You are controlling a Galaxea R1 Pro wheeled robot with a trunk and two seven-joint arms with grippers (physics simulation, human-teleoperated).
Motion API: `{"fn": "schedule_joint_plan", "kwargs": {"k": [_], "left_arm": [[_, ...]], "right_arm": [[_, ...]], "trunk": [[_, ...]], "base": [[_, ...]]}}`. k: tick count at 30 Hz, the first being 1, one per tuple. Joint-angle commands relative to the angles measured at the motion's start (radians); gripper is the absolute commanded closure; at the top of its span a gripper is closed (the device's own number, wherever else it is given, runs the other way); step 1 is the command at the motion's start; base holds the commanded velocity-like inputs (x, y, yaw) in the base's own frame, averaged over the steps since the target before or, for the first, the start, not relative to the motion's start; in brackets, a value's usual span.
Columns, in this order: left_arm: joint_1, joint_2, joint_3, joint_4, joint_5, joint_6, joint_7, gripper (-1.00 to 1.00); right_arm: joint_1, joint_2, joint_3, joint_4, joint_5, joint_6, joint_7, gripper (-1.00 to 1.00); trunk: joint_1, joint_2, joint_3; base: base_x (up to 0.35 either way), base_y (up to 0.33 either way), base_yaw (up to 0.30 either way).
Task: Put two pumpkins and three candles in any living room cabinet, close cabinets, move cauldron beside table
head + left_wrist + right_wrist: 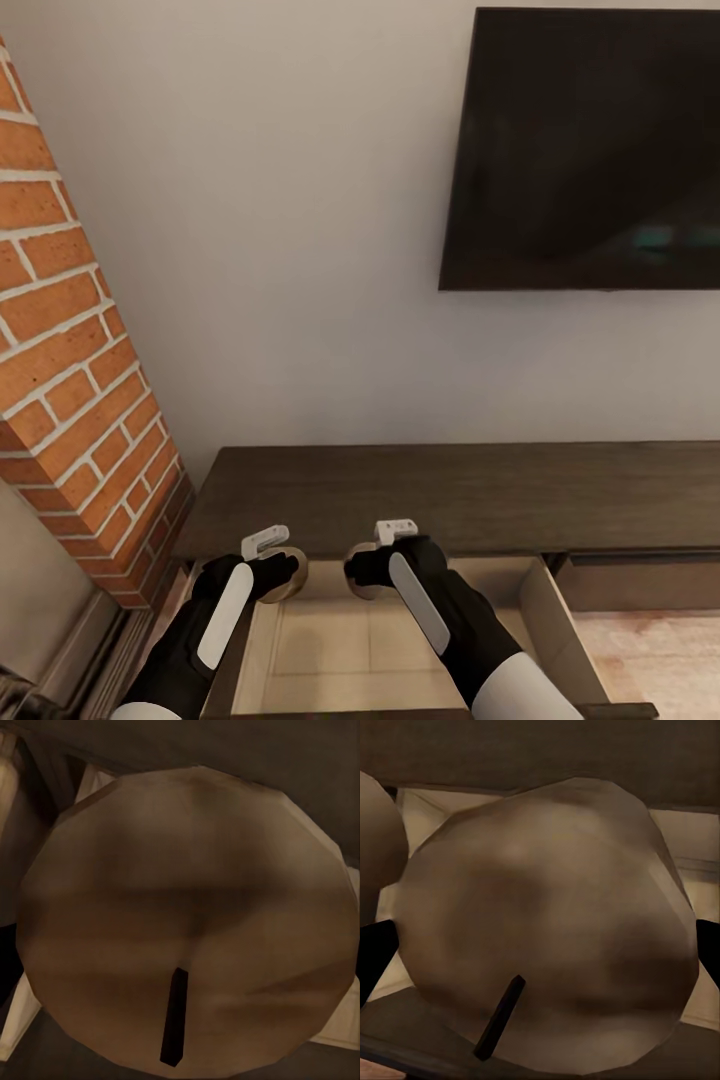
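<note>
Both tools, L (pixel 283 572) & R (pixel 362 570), each w/ candle over open cabinet (pixel 450 495) drawer.

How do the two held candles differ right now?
The left gripper's candle shows a flat round top, its wick standing steep in that wrist picture; the right gripper's candle looks lumpier, its wick slanted more. Both are beige-tan, dark-wicked, and held over the open drawer of the cabinet.

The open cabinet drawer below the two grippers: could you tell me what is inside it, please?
The drawer shows a bare pale floor and walls. Each gripper, left and right, holds a candle above it. The arms cover part of the drawer's floor.
</note>
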State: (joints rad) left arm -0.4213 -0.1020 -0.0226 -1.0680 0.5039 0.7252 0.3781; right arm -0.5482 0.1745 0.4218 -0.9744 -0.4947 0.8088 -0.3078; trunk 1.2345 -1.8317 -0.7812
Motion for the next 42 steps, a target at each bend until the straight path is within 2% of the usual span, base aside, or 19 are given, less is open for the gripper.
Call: {"fn": "schedule_joint_plan", "kwargs": {"k": [1,16,21,25,29,33,35,42], "left_arm": [[-0.001,0.0,-0.001,-0.001,0.009,0.002,0.009,1.0],[-0.006,-0.001,-0.002,0.012,0.013,0.009,0.008,1.0],[-0.087,-0.002,-0.001,0.105,0.014,0.017,0.006,1.0],[-0.153,-0.007,-0.001,0.223,0.013,0.018,0.006,1.0],[-0.183,-0.021,-0.001,0.284,0.012,0.018,0.007,1.0],[-0.189,-0.031,-0.001,0.297,0.013,0.018,0.007,1.0],[-0.189,-0.031,-0.003,0.303,0.013,0.019,0.007,1.0],[-0.189,-0.042,-0.006,0.31,0.013,0.018,0.007,1.0]], "right_arm": [[-0.001,0.0,0.001,0.004,-0.01,0.0,-0.01,1.0],[-0.003,0.0,0.002,0.026,-0.012,-0.026,-0.012,1.0],[-0.056,0.0,0.001,0.091,-0.014,-0.02,-0.014,1.0],[-0.071,0.0,-0.002,0.135,-0.02,-0.018,-0.015,1.0],[-0.076,0.0,-0.003,0.159,-0.046,-0.017,-0.038,1.0],[-0.099,0.0,-0.003,0.21,-0.113,-0.018,-0.078,1.0],[-0.105,0.0,-0.003,0.229,-0.132,-0.021,-0.083,1.0],[-0.108,0.0,-0.002,0.242,-0.145,-0.032,-0.086,1.0]], "trunk": [[0.004,-0.008,-0.004],[0.061,-0.113,-0.051],[0.08,-0.148,-0.067],[0.096,-0.176,-0.079],[0.111,-0.204,-0.092],[0.126,-0.232,-0.104],[0.134,-0.246,-0.111],[0.161,-0.295,-0.133]], "base": [[0.0,0.0,0.0],[0.0,0.0,0.0],[0.0,0.0,0.0],[0.0,0.0,0.0],[0.0,0.0,0.0],[0.0,0.0,0.0],[0.0,0.0,0.0],[0.0,0.0,0.0]]}}
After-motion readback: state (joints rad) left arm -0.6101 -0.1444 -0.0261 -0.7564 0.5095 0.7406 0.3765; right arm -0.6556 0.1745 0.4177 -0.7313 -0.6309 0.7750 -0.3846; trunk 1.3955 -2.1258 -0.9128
